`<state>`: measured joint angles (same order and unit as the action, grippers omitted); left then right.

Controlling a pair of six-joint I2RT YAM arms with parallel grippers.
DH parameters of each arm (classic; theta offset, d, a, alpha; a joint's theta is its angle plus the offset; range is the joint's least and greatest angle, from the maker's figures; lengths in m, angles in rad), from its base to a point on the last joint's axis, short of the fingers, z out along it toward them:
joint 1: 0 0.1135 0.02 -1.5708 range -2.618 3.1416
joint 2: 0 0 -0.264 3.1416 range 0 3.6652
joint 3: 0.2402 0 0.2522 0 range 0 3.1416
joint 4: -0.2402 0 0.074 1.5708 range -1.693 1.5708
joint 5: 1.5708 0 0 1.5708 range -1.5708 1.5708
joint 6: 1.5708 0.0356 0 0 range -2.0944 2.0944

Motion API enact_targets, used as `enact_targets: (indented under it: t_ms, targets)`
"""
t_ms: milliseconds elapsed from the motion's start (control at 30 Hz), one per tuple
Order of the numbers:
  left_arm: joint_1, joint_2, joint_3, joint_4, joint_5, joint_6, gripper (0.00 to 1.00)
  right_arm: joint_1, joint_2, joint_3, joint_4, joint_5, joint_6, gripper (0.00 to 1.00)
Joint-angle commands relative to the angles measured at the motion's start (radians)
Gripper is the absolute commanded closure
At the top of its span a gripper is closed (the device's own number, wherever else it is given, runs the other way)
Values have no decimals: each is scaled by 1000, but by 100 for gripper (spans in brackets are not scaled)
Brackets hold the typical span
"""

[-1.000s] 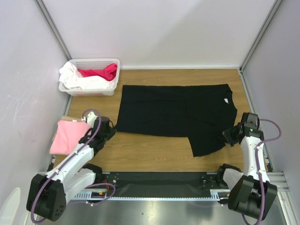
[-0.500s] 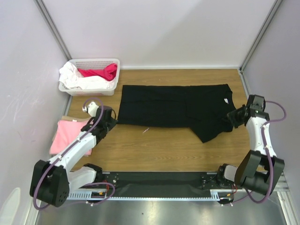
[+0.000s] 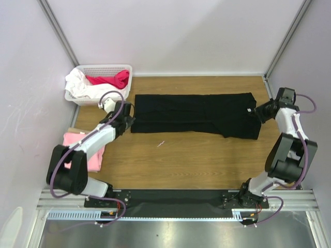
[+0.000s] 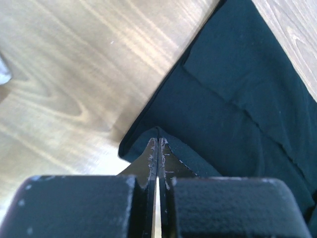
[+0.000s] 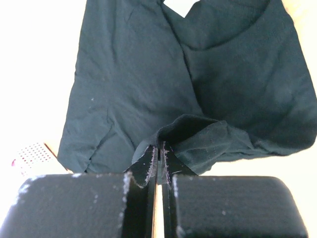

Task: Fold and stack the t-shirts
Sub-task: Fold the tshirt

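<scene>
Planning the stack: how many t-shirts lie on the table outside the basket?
2: the large black cloth t-shirt spread across the table's far middle; the light pink cloth t-shirt at the left edge, partly hidden behind the left arm.

You've got the left gripper [image 4: 157,148] with its fingers pressed together, just a sliver of light between them, pinching the near hem corner of the black t-shirt [image 4: 237,99]. From the gripper the cloth runs up and right, flat, with one overlapping layer and a few creases. Left of the gripper is the wooden table [image 4: 74,74]. Pale blur far left of the gripper, can't identify.
</scene>
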<state>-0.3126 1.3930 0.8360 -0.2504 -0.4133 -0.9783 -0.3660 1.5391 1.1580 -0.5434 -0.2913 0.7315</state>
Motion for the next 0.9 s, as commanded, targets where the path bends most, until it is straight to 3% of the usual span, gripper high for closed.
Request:
enact_targets:
  t_ms: [0,433,867]
  targets:
    - [9,55,80,39,-41,-4,100,1,71,78,45,-23,-30,100]
    - [7,256,288,19,-124,110,100,42,323,318,53,-69,-115,100]
    - [1,366,345,23,-122,162,100,65,469,431,30,-66,-145,100]
